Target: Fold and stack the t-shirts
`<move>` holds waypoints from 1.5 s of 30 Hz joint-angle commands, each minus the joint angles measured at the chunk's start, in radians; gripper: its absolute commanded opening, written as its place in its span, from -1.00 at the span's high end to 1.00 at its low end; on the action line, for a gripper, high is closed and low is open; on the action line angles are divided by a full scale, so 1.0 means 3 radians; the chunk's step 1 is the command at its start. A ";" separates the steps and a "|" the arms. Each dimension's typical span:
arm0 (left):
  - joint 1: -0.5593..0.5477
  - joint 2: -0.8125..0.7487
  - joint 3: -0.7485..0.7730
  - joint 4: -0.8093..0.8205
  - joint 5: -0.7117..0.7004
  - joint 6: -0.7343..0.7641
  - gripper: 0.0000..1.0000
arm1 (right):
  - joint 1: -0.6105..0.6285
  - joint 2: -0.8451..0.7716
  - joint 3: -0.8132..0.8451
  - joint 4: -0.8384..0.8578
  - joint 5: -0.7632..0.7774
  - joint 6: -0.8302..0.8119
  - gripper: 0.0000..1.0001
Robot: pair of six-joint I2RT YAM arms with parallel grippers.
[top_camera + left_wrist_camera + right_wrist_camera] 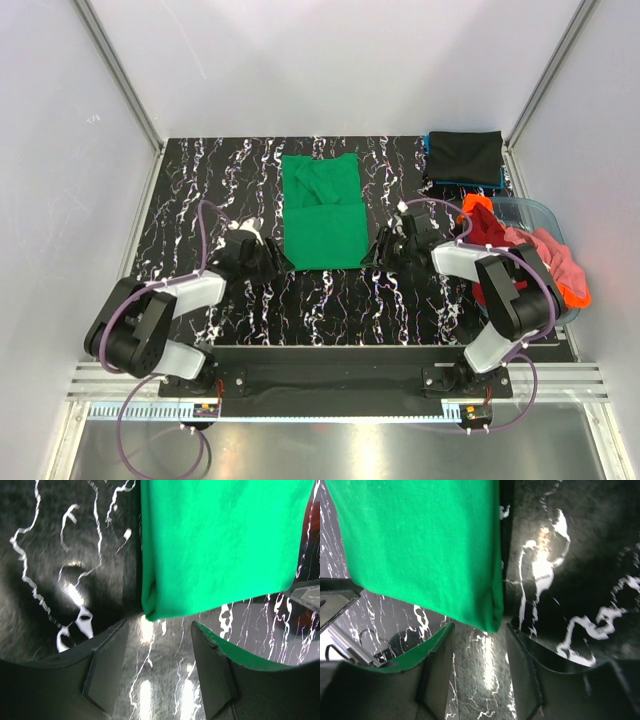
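Treat the green t-shirt [322, 215] as soft, light and limp; pinch both layers at the near corners, just ahead of the left gripper [159, 635] and right gripper [480, 635], both released, empty

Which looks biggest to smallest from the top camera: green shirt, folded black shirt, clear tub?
1. Green t-shirt, largest.
2. Clear tub, near it, though red and orange t-shirts cover much of it, so unsure.
3. Folded black t-shirt, clearly smallest.

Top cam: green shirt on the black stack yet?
No, the green t-shirt lies at centre, apart from the black t-shirt folded at the far right corner.
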 commanded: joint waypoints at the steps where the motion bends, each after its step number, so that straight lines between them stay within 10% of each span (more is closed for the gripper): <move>1: -0.0013 0.0158 0.0087 -0.0160 -0.0051 0.0016 -0.19 | -0.0002 0.0179 0.0094 -0.0053 -0.0065 -0.0087 -0.04; 20: -0.0038 0.0398 0.0235 -0.0231 -0.0061 0.0016 0.22 | 0.0003 0.0215 0.0084 -0.0038 -0.0080 -0.0087 0.30; 35: -0.0084 0.0383 0.0240 -0.0272 -0.0184 -0.0010 0.98 | -0.0002 0.0256 0.0094 -0.0043 -0.0085 -0.0077 1.00; 45: -0.0151 0.0138 0.0123 -0.0298 -0.0286 -0.0030 1.00 | -0.0002 0.0057 -0.0003 -0.0074 -0.0049 -0.0067 1.00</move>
